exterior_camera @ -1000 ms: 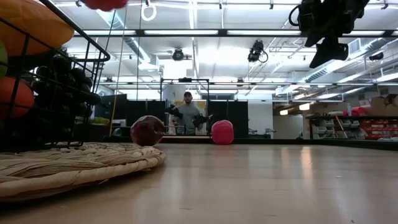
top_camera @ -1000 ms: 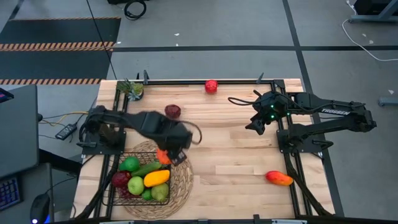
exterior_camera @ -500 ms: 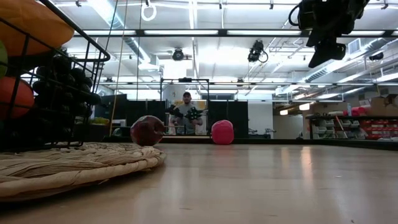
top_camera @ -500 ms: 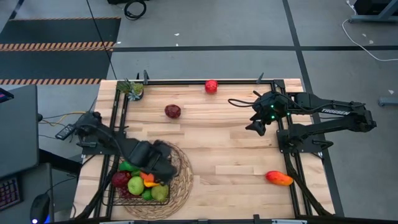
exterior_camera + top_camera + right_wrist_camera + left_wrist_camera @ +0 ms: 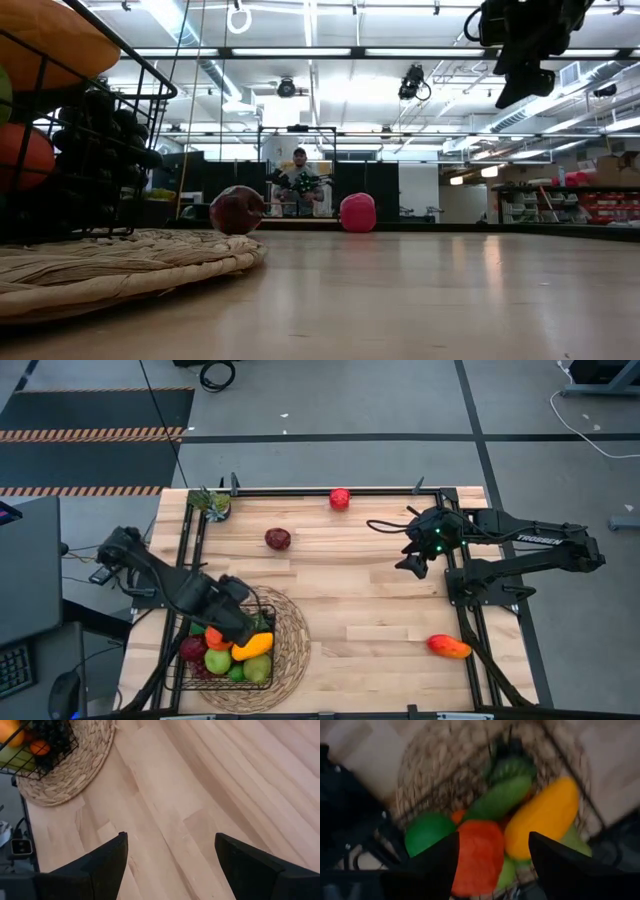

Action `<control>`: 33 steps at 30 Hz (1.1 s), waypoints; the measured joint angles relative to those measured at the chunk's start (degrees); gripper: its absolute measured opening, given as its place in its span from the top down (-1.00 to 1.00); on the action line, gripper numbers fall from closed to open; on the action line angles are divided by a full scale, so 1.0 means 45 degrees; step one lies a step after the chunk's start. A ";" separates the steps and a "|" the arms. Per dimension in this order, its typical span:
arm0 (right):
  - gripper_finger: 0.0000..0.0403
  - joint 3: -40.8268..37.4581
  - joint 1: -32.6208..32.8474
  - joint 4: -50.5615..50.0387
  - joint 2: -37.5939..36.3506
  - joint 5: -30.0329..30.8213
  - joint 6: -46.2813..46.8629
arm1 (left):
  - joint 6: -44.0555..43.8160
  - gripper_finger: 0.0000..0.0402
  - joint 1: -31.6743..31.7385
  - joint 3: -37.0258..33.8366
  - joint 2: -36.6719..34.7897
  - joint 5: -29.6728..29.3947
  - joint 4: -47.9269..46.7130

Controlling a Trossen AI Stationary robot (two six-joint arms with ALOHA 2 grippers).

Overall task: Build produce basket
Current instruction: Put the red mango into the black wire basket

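Observation:
The black wire basket [image 5: 184, 672] stands on a round woven mat at the near left and holds several toy fruits. My left gripper [image 5: 228, 628] points down over it, open. An orange [image 5: 477, 855] lies below and between its fingers, on top of the other produce, beside a yellow squash [image 5: 545, 817], a cucumber [image 5: 502, 795] and a lime [image 5: 427, 832]. A dark red apple [image 5: 277, 538], a red apple [image 5: 340, 498] and a mango [image 5: 449, 647] lie on the table. My right gripper [image 5: 408, 567] hangs open above the far right of the table. My left gripper stands over the orange from above, one finger [image 5: 437, 862] close against the orange's side. The squash shows through a gap between the orange and the other finger. I cannot tell whether the near finger touches the orange. The orange rests on the fruits in the basket.
The woven mat [image 5: 296, 650] lies under the basket. A small potted plant [image 5: 212, 502] stands at the far left corner. Bare wood [image 5: 360, 600] spreads across the table's middle. A person [image 5: 300, 185] shows in the room beyond the table.
My left gripper has travelled from the basket's far right corner toward the table's left and near edges, rolling at the wrist and sinking a little. The orange went with it and now lies among the fruits in the basket.

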 joint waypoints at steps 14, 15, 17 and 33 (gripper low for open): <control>-0.49 0.0000 -0.0502 0.0950 0.0000 0.0813 0.1280 | 0.7368 -0.20 0.6366 0.0053 -0.0070 -0.1830 0.1595; -0.49 0.0000 -0.0522 0.0863 0.0000 0.0963 0.1554 | 0.8427 -0.20 0.6775 0.0053 -0.0070 -0.1828 0.2057; -0.49 0.0000 -0.0525 0.0512 0.0000 0.1196 0.2159 | 1.0908 -0.19 0.7450 0.0053 -0.0070 -0.1832 0.2987; -0.49 0.0000 0.0620 -0.5379 0.0000 -0.2120 0.6061 | 1.7672 -0.15 0.9275 0.0053 -0.0066 -0.3510 0.9930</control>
